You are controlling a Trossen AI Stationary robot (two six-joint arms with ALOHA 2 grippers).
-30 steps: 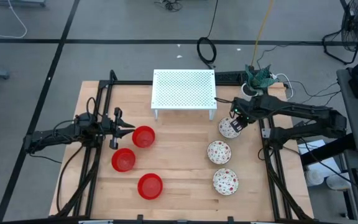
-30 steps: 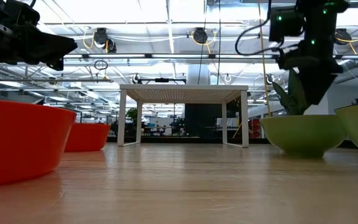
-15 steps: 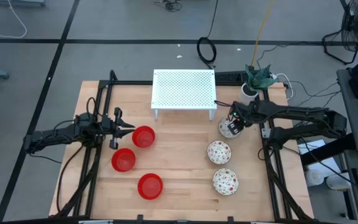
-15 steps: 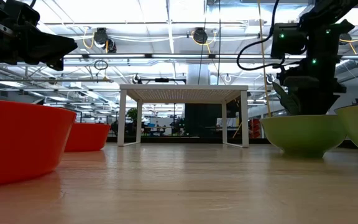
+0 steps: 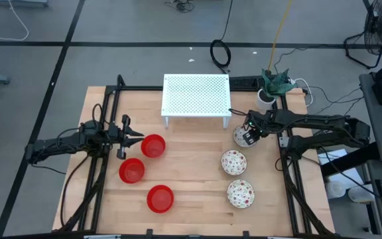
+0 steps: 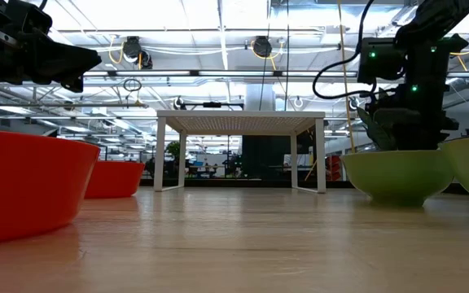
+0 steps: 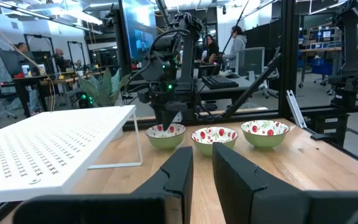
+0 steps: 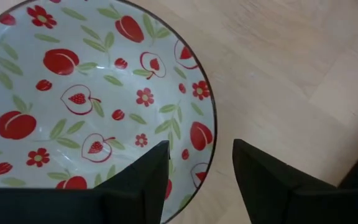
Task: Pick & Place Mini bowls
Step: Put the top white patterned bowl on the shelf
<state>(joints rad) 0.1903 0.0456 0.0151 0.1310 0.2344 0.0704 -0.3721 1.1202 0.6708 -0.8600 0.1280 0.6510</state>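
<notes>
Three patterned mini bowls stand in a row on the table's right side. The farthest of them is under my right gripper. That gripper is open and points down, with one finger inside this bowl's rim and one outside; I see no touch. It also shows in the high view and the low view. Three red mini bowls stand on the left side. My left gripper waits beside the farthest red bowl, its fingers nearly together and holding nothing.
A white perforated rack stands on legs at the table's far middle. A white cup with a green plant stands at the far right corner. Bare wood lies between the two rows of bowls. People show in the room behind.
My right gripper has gone down and a little toward the table's left edge, onto the farthest patterned bowl, until its fingers stand over the bowl's rim. The bowls have stayed where they were.
</notes>
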